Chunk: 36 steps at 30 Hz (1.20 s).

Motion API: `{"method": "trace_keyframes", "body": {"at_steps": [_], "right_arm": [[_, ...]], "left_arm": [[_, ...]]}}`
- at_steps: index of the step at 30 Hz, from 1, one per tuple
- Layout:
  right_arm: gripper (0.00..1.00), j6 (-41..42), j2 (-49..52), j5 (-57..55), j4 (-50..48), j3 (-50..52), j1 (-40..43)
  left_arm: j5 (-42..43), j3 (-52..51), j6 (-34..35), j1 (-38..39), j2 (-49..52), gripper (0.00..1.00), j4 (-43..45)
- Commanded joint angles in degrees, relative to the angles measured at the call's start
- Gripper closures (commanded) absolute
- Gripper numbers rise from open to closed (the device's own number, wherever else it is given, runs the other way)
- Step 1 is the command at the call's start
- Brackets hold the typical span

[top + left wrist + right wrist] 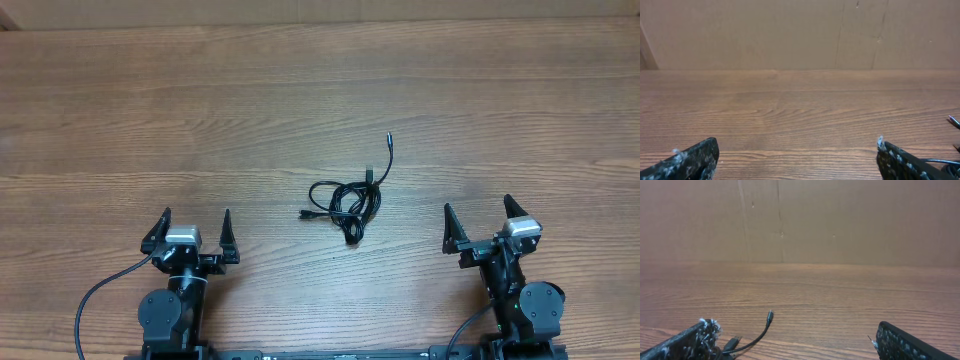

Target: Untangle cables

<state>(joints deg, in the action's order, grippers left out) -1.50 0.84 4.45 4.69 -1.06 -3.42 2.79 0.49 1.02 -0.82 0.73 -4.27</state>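
The cables (347, 202) lie as a small tangled bundle of thin black cords near the table's middle, one plug end stretching up-right and another pointing left. In the right wrist view a cord end with a plug (762, 327) curves up at the lower left. In the left wrist view cord tips (953, 121) show at the right edge. My left gripper (193, 232) is open and empty at the lower left, well apart from the bundle. My right gripper (478, 219) is open and empty at the lower right, to the right of the bundle.
The wooden table (200, 110) fills the view. A cardboard wall (840, 220) stands behind the table's far edge. Thick black arm wires (95, 295) run off by the left arm's base.
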Motion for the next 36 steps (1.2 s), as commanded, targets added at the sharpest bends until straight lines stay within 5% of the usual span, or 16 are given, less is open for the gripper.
{"method": "trace_keyframes", "body": {"at_steps": [1, 36], "right_arm": [[0.00, -0.1, -0.7, -0.5, -0.2, 0.6, 0.0], [0.00, -0.1, -0.7, -0.5, -0.2, 0.6, 0.0]], "left_arm": [[-0.3, -0.2, -1.3, 0.1, -0.4, 0.00, -0.1], [-0.3, -0.2, -1.3, 0.1, -0.4, 0.00, -0.1]]}}
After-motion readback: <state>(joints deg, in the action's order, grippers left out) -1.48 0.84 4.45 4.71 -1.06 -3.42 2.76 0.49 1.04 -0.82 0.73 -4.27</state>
